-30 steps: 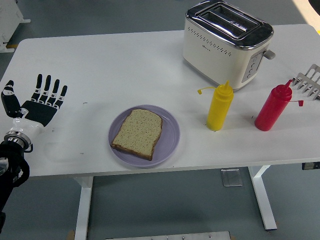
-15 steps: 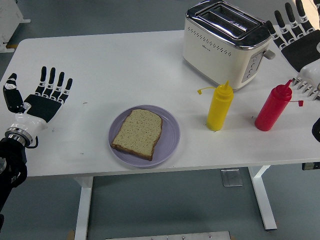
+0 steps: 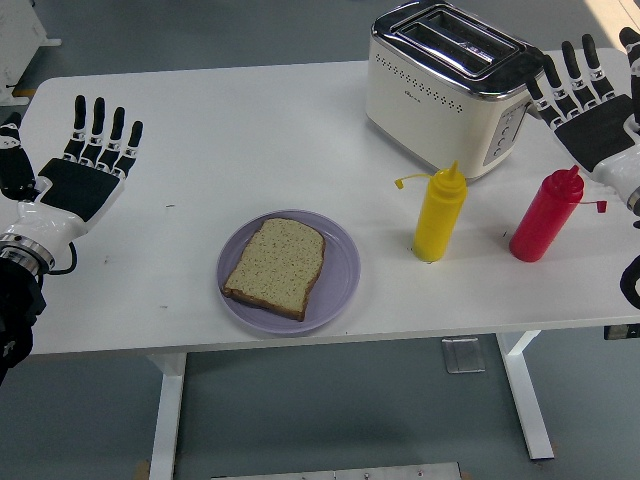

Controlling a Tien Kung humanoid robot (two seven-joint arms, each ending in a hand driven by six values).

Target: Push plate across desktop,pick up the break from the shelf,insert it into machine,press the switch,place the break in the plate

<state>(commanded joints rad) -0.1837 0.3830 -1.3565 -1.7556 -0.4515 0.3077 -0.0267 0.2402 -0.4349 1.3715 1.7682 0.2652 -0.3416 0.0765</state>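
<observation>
White table (image 3: 250, 130) holds bread (image 3: 275, 266) on a plate (image 3: 343, 270) beside toaster (image 3: 452, 85).

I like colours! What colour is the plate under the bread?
Light purple plate, seen from the head view.

A robotics lab staged as a kitchen: a plain white worktop (image 3: 250, 130) on metal legs over a bare grey floor (image 3: 330, 420), with a toaster (image 3: 450, 85) at one o'clock and sauce bottles (image 3: 440, 212) at three.

Bright, even light; perhaps slightly soft
</observation>
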